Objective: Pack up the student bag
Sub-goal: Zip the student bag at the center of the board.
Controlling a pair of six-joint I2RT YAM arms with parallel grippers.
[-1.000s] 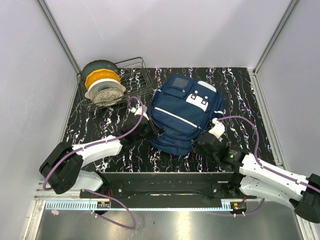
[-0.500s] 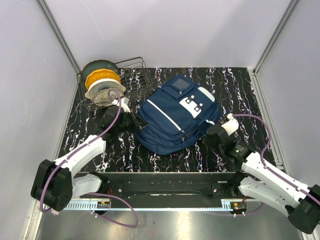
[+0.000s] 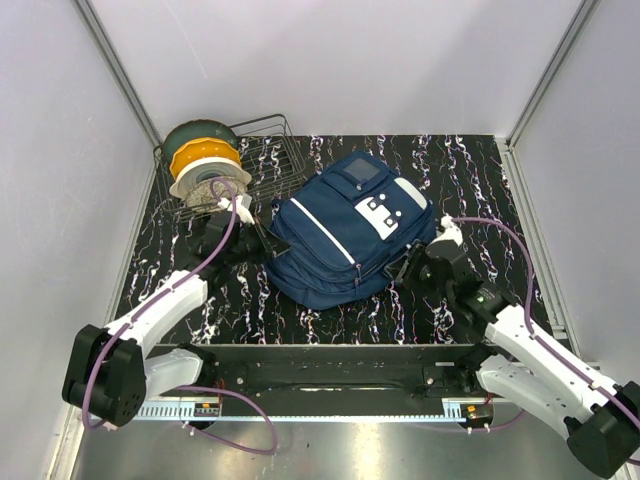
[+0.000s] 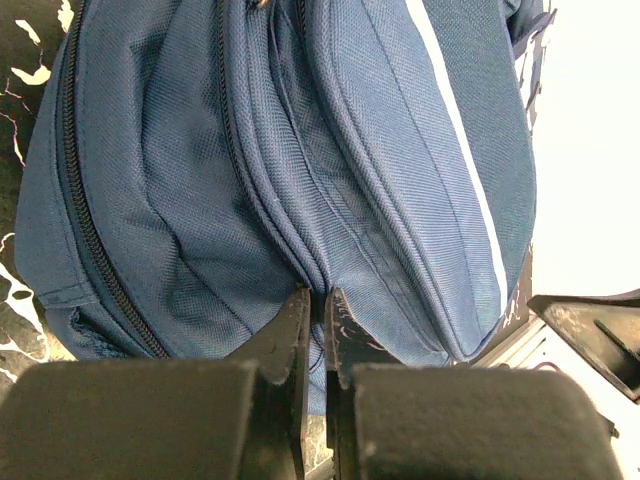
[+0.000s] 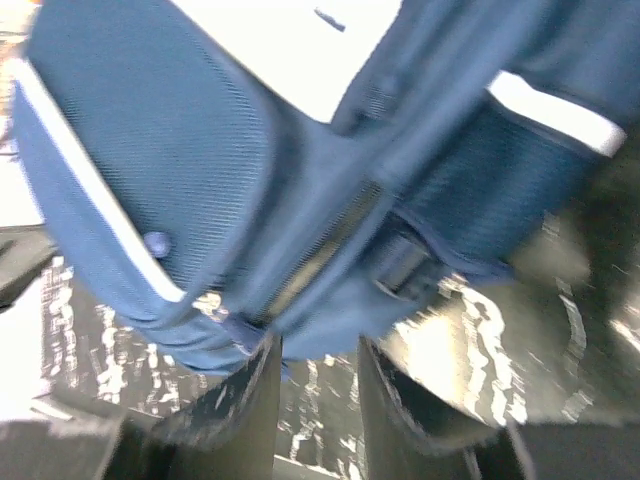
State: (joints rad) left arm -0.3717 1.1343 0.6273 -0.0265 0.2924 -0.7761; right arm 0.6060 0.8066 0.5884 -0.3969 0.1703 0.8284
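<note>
The left gripper (image 4: 322,298) has its jaws pressed almost together, pinching a fold of navy fabric at the near-left edge of the student bag (image 3: 350,240). From above, this gripper (image 3: 262,243) meets the bag low on its left side. The right gripper (image 5: 318,350) stands with a narrow gap between its fingers and holds nothing. Only marbled table shows between them, and the bag lies just past the fingertips. From above it (image 3: 408,268) sits just beside the bag's near-right edge.

The bag lies flat in the middle of the black, white-veined table (image 3: 480,180), between the two grippers, with its front face up. It is a full, rounded navy backpack of coarse weave. A white stripe (image 4: 450,130) runs along one panel, and several seams and a dark zipper (image 4: 90,220) run beside it. White patches (image 3: 382,212) mark the front pockets. The right wrist view is blurred, but it shows navy panels edged in white.

The bag's long axis runs diagonally, from its broad end near-left to the pocketed end far-right. I cannot tell which end is the top.

Beyond it, at the far-left corner, a wire rack (image 3: 275,150) holds a row of dishes (image 3: 205,165) standing on edge, in green, yellow, white and grey.
</note>
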